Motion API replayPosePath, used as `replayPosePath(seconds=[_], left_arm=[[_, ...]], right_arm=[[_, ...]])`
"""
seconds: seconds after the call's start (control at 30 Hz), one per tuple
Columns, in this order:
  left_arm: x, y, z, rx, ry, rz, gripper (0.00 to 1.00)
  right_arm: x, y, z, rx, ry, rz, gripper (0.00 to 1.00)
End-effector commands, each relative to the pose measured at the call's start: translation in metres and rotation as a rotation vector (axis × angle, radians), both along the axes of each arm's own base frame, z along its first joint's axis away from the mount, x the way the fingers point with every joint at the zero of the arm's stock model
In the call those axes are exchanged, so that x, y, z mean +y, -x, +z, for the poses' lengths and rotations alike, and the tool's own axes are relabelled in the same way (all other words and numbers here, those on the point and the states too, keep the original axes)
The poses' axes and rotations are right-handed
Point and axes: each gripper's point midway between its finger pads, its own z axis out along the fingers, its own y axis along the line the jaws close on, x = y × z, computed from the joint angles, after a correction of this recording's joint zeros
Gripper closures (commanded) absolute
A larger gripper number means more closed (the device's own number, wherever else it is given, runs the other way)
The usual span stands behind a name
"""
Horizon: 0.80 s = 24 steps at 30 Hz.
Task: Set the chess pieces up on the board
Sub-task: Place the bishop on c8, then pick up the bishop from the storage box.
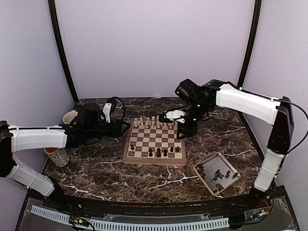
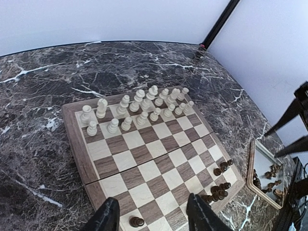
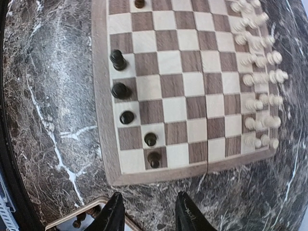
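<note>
Unplaced chess pieces [image 1: 219, 175] lie in the tray [image 1: 207, 161], near-right of the board [image 1: 154, 161]. They are nearest the right end effector [image 3: 147, 211], open and empty at the board's right edge. The left end effector [image 2: 151, 214] is open too.

Board [image 1: 154, 163]: square, wooden, light and dark brown checks, thick tan rim. It lies flat, with a fold seam across its middle. Dark brown chess pieces [image 1: 158, 152]: tiny turned chessmen, six upright on the two near ranks. Three stand on the edge rank and two just beyond them toward the right corner. One stands alone on the second rank at left. The rest sit jumbled in a shallow tray [image 1: 207, 160] off the board's near right corner, poses unclear.
</note>
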Motion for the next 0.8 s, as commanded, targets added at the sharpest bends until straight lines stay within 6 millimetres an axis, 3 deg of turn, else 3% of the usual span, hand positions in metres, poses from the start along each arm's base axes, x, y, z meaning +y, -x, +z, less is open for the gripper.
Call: replayPosePath(seconds=[0.0,0.1,0.23,0.33,0.37,0.43,0.53,0.77], left_arm=[[-0.023,0.001,0.028,-0.066,0.030,-0.140,0.50],[-0.033,0.003,0.028,-0.062,0.036,-0.183,0.52],[-0.038,0.003,0.028,-0.068,0.038,-0.196,0.52],[-0.042,0.003,0.029,-0.070,0.041,-0.203,0.52],[-0.043,0.003,0.028,-0.066,0.040,-0.204,0.52],[-0.043,0.003,0.026,-0.060,0.035,-0.203,0.52],[-0.042,0.003,0.023,-0.052,0.032,-0.192,0.52],[-0.040,0.003,0.018,-0.033,0.046,-0.170,0.52]], right_arm=[[-0.050,0.001,-0.002,0.079,-0.013,-0.127,0.64],[-0.086,0.009,-0.009,0.105,0.006,-0.191,0.65],[-0.125,0.034,-0.022,0.145,0.037,-0.227,0.65],[-0.141,0.058,-0.032,0.172,0.064,-0.187,0.63],[-0.149,0.074,-0.041,0.211,0.089,-0.160,0.61],[-0.159,0.095,-0.049,0.258,0.109,-0.104,0.57],[-0.171,0.104,-0.060,0.251,0.150,-0.090,0.51],[-0.177,0.118,-0.083,0.262,0.230,-0.053,0.56]])
